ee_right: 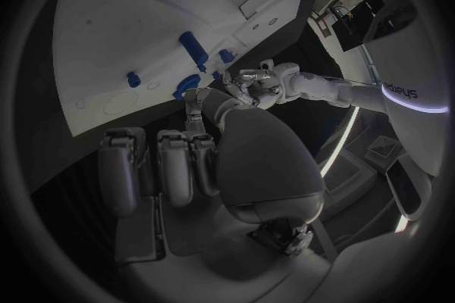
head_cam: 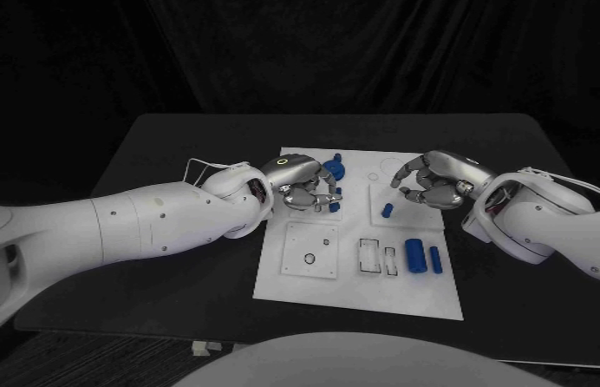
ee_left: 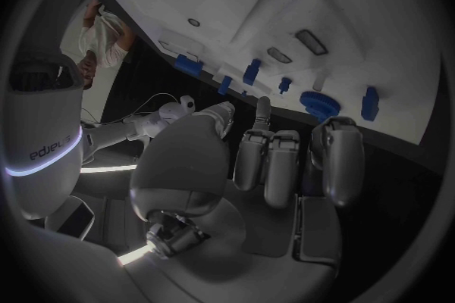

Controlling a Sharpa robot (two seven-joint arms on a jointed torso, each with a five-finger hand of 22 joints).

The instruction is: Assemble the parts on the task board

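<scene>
both hands curled, holding nothing

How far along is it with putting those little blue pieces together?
Early, it seems. Two blue cylinders lie loose near the task board front edge, beside unfilled slots. The left hand and right hand hover over blue parts farther back; whether either grips one is unclear.
</scene>
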